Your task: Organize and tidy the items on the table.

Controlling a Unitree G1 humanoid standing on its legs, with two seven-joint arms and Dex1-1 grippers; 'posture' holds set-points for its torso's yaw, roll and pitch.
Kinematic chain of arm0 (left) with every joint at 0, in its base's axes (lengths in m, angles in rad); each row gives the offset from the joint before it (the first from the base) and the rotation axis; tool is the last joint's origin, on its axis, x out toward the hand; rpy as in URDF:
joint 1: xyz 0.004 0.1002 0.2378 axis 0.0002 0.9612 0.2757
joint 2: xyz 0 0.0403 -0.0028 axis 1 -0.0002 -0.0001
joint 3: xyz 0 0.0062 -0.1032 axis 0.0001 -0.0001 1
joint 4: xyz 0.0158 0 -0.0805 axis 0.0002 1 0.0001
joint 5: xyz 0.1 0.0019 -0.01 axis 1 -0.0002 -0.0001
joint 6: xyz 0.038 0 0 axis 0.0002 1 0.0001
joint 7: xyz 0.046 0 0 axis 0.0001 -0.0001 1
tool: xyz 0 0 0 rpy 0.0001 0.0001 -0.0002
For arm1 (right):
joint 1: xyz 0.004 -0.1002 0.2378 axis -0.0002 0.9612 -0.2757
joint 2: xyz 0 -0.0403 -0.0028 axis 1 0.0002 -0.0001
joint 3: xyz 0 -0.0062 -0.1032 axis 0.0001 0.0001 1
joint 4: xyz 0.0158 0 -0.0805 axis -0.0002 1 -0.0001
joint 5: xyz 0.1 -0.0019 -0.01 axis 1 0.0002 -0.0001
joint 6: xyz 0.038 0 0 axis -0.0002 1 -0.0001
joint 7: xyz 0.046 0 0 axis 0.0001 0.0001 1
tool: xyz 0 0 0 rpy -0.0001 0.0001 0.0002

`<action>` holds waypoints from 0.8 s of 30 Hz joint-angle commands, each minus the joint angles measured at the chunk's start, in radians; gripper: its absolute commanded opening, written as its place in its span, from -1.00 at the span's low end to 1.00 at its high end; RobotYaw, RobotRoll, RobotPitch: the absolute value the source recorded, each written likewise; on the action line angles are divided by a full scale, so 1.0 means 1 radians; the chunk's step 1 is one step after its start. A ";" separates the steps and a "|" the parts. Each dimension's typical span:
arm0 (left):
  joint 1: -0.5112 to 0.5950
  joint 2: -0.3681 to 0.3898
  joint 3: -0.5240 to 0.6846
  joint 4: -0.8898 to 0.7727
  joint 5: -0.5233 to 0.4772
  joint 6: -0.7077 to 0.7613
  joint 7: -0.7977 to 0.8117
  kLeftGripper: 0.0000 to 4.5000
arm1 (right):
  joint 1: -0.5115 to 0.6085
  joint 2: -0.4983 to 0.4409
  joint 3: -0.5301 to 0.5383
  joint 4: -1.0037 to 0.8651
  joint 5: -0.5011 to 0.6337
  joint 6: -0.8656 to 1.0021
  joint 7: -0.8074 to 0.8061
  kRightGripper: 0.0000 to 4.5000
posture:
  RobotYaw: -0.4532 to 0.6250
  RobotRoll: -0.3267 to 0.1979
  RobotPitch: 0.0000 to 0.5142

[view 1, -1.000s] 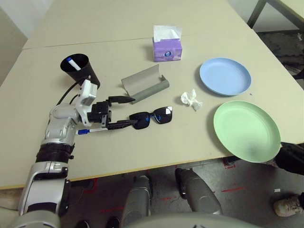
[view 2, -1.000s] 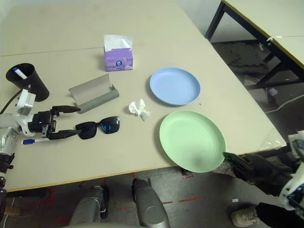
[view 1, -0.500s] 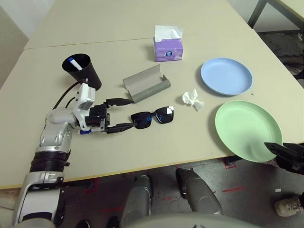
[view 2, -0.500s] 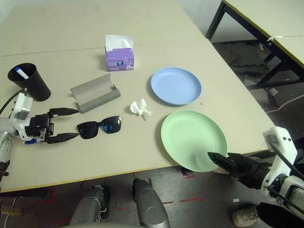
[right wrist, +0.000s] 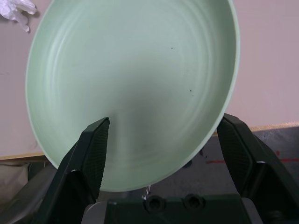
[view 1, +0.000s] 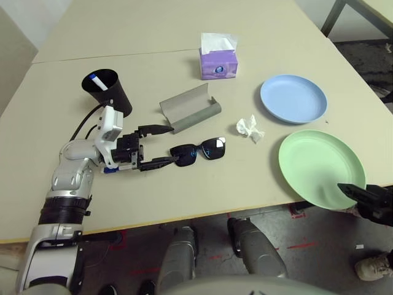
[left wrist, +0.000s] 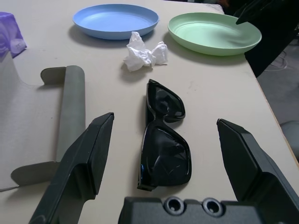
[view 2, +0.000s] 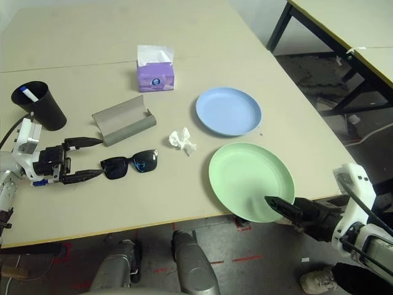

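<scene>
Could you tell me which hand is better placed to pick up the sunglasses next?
The left hand, I think: its open fingers point at the sunglasses, while the right is over by the green plate.

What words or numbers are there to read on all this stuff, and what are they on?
No word, letter or number is readable anywhere.
Purple tissue box: a small round blue-and-white logo on its front, too small to read.
Green plate: no writing seen, just tiny dark specks.
</scene>
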 commanded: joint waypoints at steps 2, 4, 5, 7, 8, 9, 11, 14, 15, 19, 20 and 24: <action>0.008 0.001 0.013 -0.021 -0.009 -0.004 0.007 1.00 | -0.011 -0.003 0.025 0.004 0.007 0.023 -0.003 0.59 | -0.58 0.25 -0.26; 0.001 -0.001 0.018 -0.026 -0.013 -0.007 0.015 1.00 | -0.023 -0.004 0.029 0.006 0.010 0.030 -0.004 0.23 | -0.57 0.25 -0.28; -0.002 -0.001 0.020 -0.028 -0.014 -0.008 0.018 1.00 | -0.029 -0.006 0.031 0.007 0.011 0.033 -0.004 0.07 | -0.57 0.25 -0.28; -0.007 -0.002 0.022 -0.034 -0.018 -0.006 0.025 1.00 | -0.039 -0.007 0.032 0.010 0.015 0.038 -0.002 -0.27 | -0.57 0.25 -0.29; -0.008 -0.002 0.023 -0.037 -0.020 -0.005 0.029 1.00 | -0.044 -0.009 0.034 0.012 0.016 0.041 -0.002 -0.42 | -0.57 0.25 -0.30; -0.010 -0.003 0.023 -0.039 -0.022 -0.004 0.031 1.00 | -0.050 -0.010 0.035 0.014 0.016 0.044 -0.003 -0.59 | -0.57 0.25 -0.30; -0.009 -0.003 0.022 -0.042 -0.023 -0.006 0.033 1.00 | -0.060 -0.013 0.036 0.017 0.018 0.051 -0.003 -0.92 | -0.56 0.25 -0.33; -0.007 -0.003 0.022 -0.043 -0.024 -0.008 0.037 1.00 | -0.065 -0.016 0.033 0.021 0.020 0.055 0.000 -0.98 | -0.56 0.25 -0.33; -0.007 -0.003 0.021 -0.042 -0.024 -0.009 0.038 1.00 | -0.065 -0.019 0.030 0.023 0.022 0.058 0.002 -0.98 | -0.56 0.25 -0.33; -0.012 -0.004 0.017 -0.023 -0.018 -0.018 0.037 1.00 | -0.077 -0.031 -0.006 0.028 0.060 0.090 0.003 -0.98 | -0.58 0.25 -0.34; -0.013 -0.004 0.015 -0.017 -0.017 -0.020 0.036 1.00 | -0.094 -0.034 -0.021 0.036 0.082 0.105 -0.001 -0.98 | -0.58 0.25 -0.34; -0.019 -0.004 0.011 0.000 -0.013 -0.026 0.033 1.00 | -0.203 -0.065 -0.062 0.099 0.162 0.171 -0.038 -0.98 | -0.59 0.25 -0.33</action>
